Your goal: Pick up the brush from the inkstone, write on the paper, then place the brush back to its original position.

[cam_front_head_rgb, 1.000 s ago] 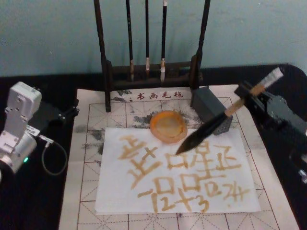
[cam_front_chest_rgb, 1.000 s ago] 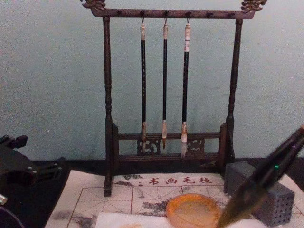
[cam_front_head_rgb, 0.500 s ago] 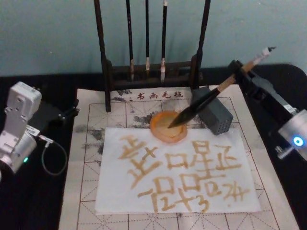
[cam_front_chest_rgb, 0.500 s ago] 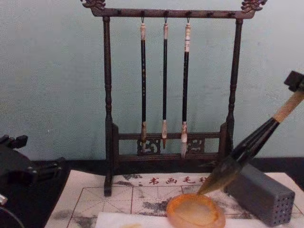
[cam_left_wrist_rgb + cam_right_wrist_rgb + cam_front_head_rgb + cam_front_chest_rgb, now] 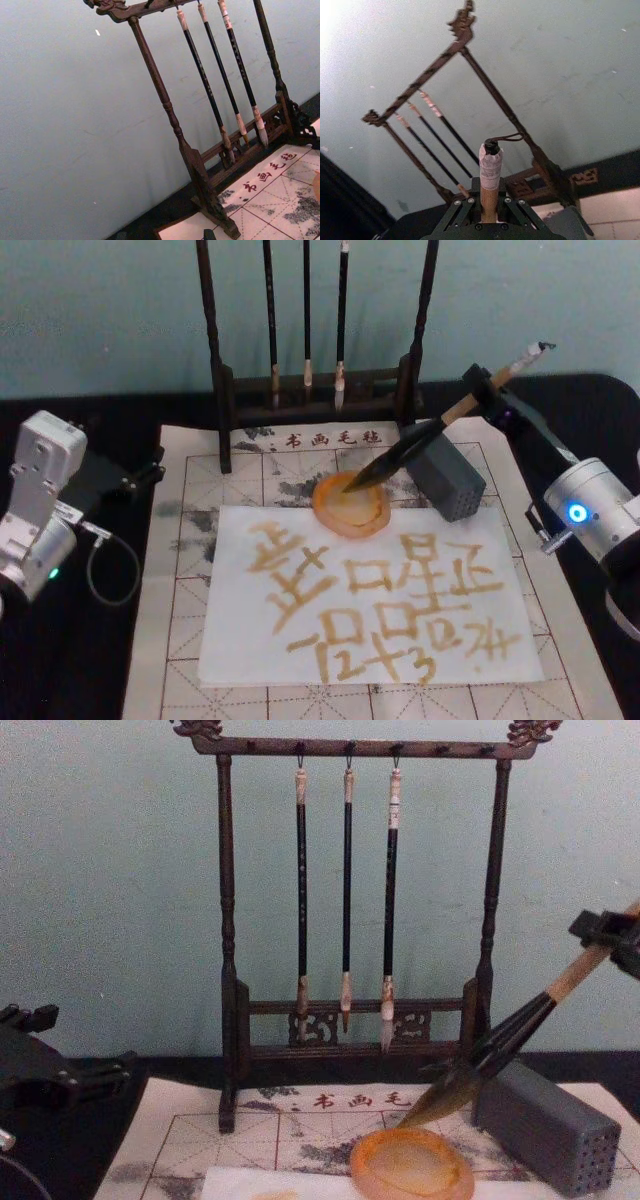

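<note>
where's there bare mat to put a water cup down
Bare mat strips lie left of the paper and right of it. Crowded behind the paper: inkstone, grey block, rack, and the right gripper holding the brush. The left gripper is parked off the mat's left edge.

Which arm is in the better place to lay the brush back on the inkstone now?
The right, most likely. The right gripper is shut on the brush, whose tip is at the far rim of the inkstone. The left gripper is parked at the left, apart from both.
</note>
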